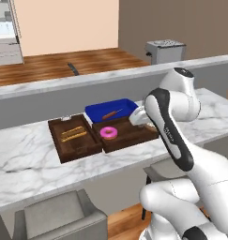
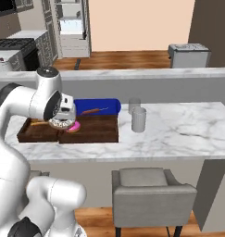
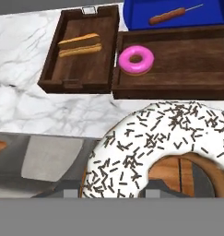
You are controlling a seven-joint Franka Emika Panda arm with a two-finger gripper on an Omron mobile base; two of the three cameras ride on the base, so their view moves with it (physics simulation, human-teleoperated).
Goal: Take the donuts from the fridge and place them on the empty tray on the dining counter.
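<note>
Speckled donut (image 3: 155,147) sat clamped in hand (image 3: 132,193), hovering at near edge of tray (image 3: 191,60), above table (image 3: 53,115). Pink donut (image 3: 136,60) already in tray. Risk: release too early, donut hits rim, rolls off onto table.

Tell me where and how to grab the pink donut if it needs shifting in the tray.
Pinch the pink donut across one side of its ring, one finger in the hole, coming from above: it lies flat in the dark tray, whose raised rim blocks a sideways approach.
</note>
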